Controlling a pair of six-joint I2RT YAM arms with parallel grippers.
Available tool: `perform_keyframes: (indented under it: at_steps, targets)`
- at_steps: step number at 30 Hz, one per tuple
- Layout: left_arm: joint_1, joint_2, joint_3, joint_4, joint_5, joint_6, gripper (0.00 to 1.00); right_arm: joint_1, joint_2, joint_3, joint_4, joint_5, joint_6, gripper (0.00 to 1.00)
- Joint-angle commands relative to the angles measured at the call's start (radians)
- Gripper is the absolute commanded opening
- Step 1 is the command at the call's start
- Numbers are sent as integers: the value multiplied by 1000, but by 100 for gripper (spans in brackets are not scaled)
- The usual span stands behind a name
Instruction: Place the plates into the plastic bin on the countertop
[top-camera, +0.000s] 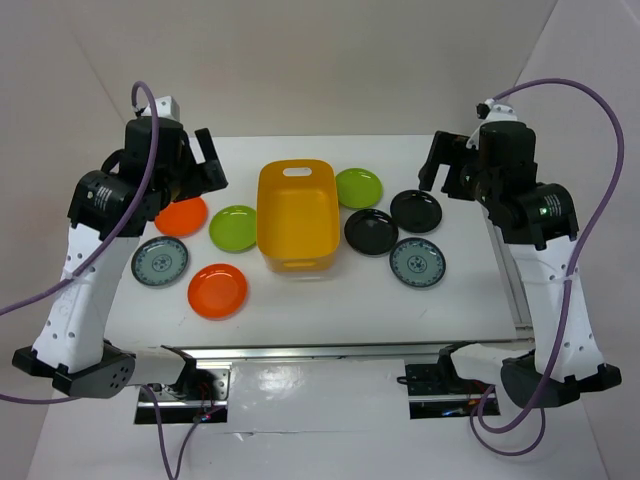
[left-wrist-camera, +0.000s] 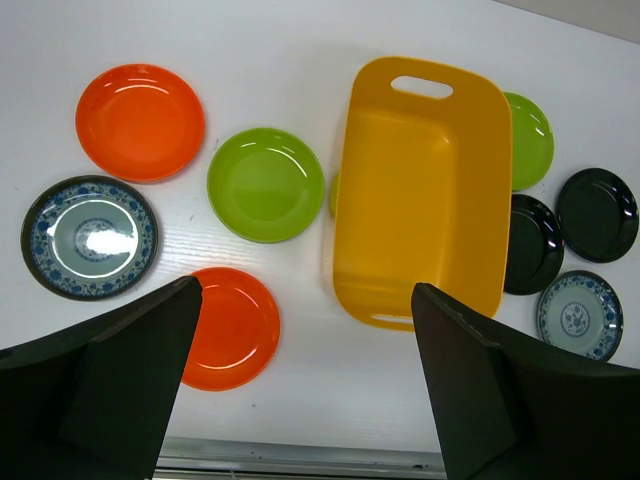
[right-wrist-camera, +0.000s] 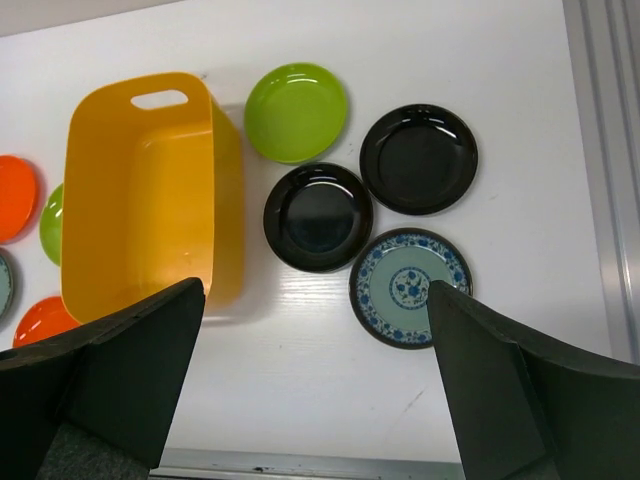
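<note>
Fingers on both arms are spread wide, gripping nothing: my left fingers (left-wrist-camera: 110, 390) hover over the left side of the worktop (top-camera: 330, 305), my right fingers (right-wrist-camera: 120, 385) over its right side. Between them stands the yellow bin (top-camera: 295, 215). Flat on the worktop to its left lie the far orange plate (top-camera: 181, 215), left green plate (top-camera: 233, 227), left patterned plate (top-camera: 160, 261) and near orange plate (top-camera: 217, 290). To its right lie the right green plate (top-camera: 358, 187), far black plate (top-camera: 416, 210), near black plate (top-camera: 371, 231) and right patterned plate (top-camera: 416, 262).
</note>
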Motion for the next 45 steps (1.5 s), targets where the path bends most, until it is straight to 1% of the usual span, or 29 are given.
perform_keyframes:
  at_steps: [1,8,11,14,15,16,17,18,19,20,22,23,24,25,26,27,29,30,33,35,36,37,39,41,43,44,45]
  targets:
    - [-6,-17,5,11,-33,17,100,-6,-27,-14,8,2,12,99]
    - [-6,-26,5,11,-33,17,100,-15,-27,-23,20,2,2,99]
    - [-6,-26,5,11,-33,17,100,-26,-27,-89,63,2,12,99]
    - [-6,-26,-7,20,-22,17,100,-79,-13,-227,166,-35,12,99]
    - [-6,-26,-7,20,-10,17,100,-99,-13,-305,239,-47,21,99]
    - [-6,-15,-7,20,3,17,100,-127,5,-342,282,-108,21,99]
    - [-6,-15,-7,20,12,17,100,-204,14,-376,328,-159,33,99]
    - [-6,-4,-7,20,26,26,100,-252,14,-461,445,-221,51,99]
    - [-6,-4,-16,29,42,26,100,-301,14,-520,527,-293,62,99]
    - [-6,8,-16,29,71,26,100,-391,-12,-586,619,-402,105,99]
    - [-6,17,-25,38,84,35,100,-456,2,-719,791,-443,140,99]
    - [-6,17,-25,38,84,35,100,-472,26,-733,805,-443,131,99]
    - [-15,29,-25,38,95,35,100,-492,81,-743,806,-390,122,98]
    - [-15,38,-25,38,95,35,100,-510,106,-767,851,-389,105,98]
    - [-15,39,-25,38,105,35,100,-532,131,-781,877,-424,105,94]
    - [-15,39,-16,38,116,44,100,-573,178,-792,903,-447,114,93]
    - [-15,48,-16,47,127,44,100,-598,226,-806,974,-477,114,92]
    - [-15,48,-7,47,127,44,100,-598,279,-806,994,-477,114,92]
    - [-15,57,-7,47,139,53,100,-598,368,-784,1026,-477,102,90]
    - [-15,57,-7,47,148,54,100,-598,479,-757,1037,-477,76,87]
    - [-15,57,-7,47,148,54,100,-598,479,-747,1037,-477,76,87]
    - [-15,57,-7,47,139,54,100,-586,523,-747,1037,-477,67,87]
    - [-15,57,-16,47,139,54,100,-561,557,-732,1037,-477,67,86]
    - [-15,57,-27,57,119,54,100,-531,600,-718,1051,-442,58,86]
    - [-15,57,-18,57,119,54,100,-530,631,-707,1062,-441,58,86]
    - [-15,66,-18,57,119,54,100,-530,664,-695,1062,-455,58,84]
    - [-15,66,-18,57,119,54,100,-530,680,-675,1062,-455,58,84]
